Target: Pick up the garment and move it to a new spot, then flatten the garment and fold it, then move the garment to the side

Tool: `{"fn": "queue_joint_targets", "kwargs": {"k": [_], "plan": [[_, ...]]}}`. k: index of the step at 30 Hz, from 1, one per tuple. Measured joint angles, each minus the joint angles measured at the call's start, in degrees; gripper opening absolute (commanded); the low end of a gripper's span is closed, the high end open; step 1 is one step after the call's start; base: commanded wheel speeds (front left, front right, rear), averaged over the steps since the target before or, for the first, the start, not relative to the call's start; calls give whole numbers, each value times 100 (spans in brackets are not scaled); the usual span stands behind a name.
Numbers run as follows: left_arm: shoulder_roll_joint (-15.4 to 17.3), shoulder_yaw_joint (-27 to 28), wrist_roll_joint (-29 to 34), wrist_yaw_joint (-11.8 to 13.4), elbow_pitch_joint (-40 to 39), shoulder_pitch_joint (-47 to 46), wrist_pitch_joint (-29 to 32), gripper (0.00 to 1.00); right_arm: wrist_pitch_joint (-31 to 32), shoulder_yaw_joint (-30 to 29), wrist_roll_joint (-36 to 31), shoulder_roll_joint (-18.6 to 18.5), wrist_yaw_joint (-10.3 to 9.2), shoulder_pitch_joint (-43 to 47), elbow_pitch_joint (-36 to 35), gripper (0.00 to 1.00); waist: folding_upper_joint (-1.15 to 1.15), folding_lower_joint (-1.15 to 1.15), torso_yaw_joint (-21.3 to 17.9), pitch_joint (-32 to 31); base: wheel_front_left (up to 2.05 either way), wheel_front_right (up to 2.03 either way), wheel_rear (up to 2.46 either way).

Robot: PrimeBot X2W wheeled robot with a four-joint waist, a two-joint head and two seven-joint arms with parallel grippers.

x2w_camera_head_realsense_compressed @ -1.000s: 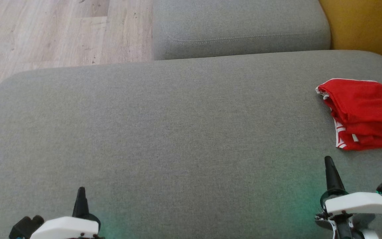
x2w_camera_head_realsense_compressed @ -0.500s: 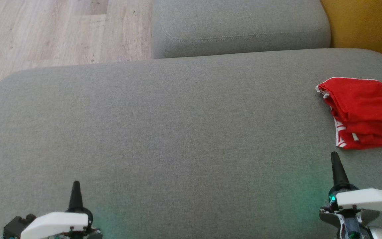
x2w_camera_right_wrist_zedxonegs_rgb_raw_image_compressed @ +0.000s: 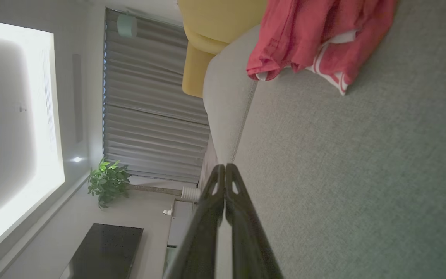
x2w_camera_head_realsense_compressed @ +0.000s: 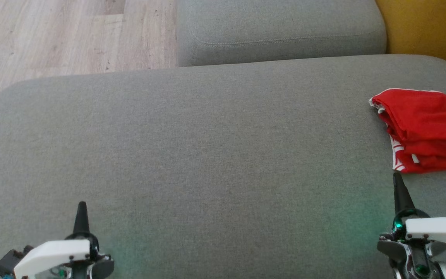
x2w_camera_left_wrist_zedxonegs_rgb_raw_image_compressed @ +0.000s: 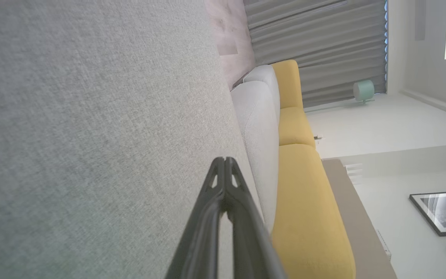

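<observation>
Folded red garment (x2w_camera_head_realsense_compressed: 426,130) just beyond closed right pincer (x2w_camera_head_realsense_compressed: 398,182)

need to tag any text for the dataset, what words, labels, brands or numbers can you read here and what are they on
None: there is no text here that can be read.
red garment: white stripes at its edge, no letters or logo to make out.
framed pictures on the wall: too blurred to tell whether they carry any writing.
</observation>
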Motion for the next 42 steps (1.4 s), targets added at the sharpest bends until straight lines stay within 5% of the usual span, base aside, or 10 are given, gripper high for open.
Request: {"fn": "queue_joint_targets", "kwargs": {"k": [23,42], "plan": [[-210,613,-971,-322,-4,-218,379,0,177,-267,1507,0,0,-230,-1,0,0,-1,-14,60,0,0,0],[-220,616,-993,-350,-7,-262,400,0,220,-297,1534,1,0,-230,0,0,0,-1,-14,60,0,0,0]]}}
